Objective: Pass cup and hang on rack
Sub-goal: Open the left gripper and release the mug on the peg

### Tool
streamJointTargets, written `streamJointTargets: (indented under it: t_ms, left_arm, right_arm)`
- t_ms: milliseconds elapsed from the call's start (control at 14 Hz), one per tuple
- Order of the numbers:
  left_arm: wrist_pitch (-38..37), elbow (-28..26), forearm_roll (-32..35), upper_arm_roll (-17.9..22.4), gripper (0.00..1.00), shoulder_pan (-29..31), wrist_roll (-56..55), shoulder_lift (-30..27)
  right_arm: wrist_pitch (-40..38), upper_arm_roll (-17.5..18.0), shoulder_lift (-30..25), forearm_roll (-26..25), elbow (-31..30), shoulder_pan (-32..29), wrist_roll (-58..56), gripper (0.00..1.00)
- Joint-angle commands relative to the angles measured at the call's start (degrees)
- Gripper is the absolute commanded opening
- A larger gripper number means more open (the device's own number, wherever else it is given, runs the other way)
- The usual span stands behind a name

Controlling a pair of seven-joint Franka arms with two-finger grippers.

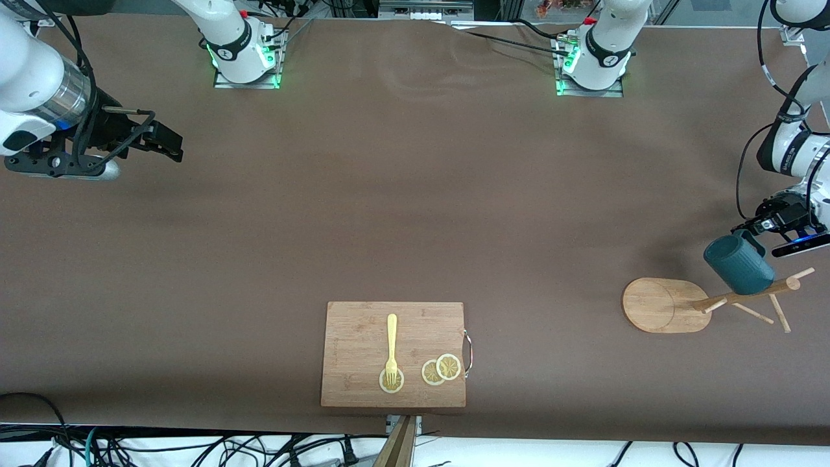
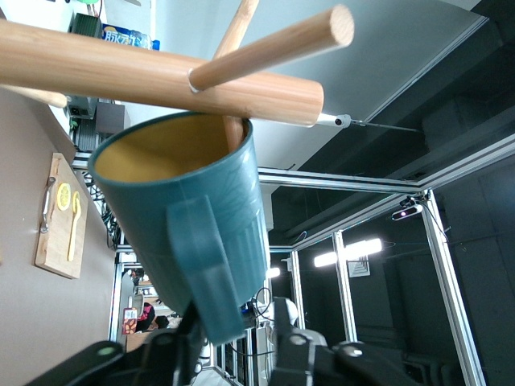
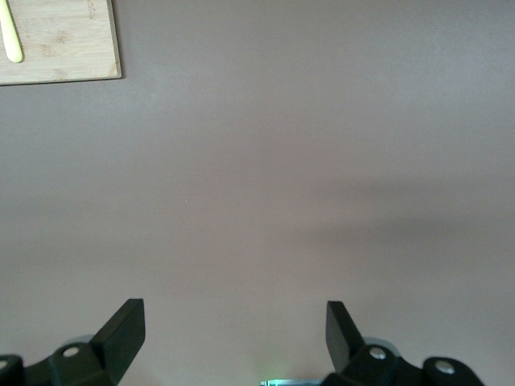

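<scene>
Cup on rack peg, left gripper at its handle.
Teal cup [image 1: 739,263] hangs tilted at 4 o'clock, a peg poking into its mouth, rack [image 1: 668,305] pole crossing just above the rim. Left gripper [image 1: 760,227] sits at the handle; can't tell if it clamps. Right gripper [image 1: 162,139] waits wide apart, empty, over bare table [image 1: 415,194] at 10. Board [image 1: 363,337] w/ fork [image 1: 391,340] & lemon slices [image 1: 441,370] at 6, well apart.
</scene>
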Motion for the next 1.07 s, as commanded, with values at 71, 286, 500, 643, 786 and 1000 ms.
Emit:
streamJointTargets:
  t_ms: [71,286,500,643,786,1000]
  left_arm:
    - [-1.12,2.39,-1.22,-0.17,1.0,0.26,0.54,1.7]
    - [-2.43,4.67,1.84,0.18,1.0,0.61,0.46,1.34]
    - [-3.92,4.67,5.97,0.97,1.0,1.66,0.63,0.91]
    - [-4.46,4.59,8.96,1.58,1.0,2.19,0.72,-0.84]
    - [-4.54,4.5,12.47,2.64,1.0,2.28,0.72,-3.21]
    - [-5.16,4.5,19.5,2.73,1.0,3.33,0.46,-7.43]
  right_arm:
    - [-1.09,0.11,0.11,0.23,1.0,-0.33,-0.7,1.0]
    - [-1.09,0.11,0.11,0.23,1.0,-0.33,-0.7,1.0]
    - [-1.09,0.11,0.11,0.23,1.0,-0.33,-0.7,0.99]
    - [-1.09,0.11,0.11,0.23,1.0,-0.33,-0.7,1.0]
    - [-1.0,0.11,0.11,0.23,1.0,-0.33,-0.7,1.0]
    - [-1.09,0.11,0.11,0.23,1.0,-0.33,-0.7,0.99]
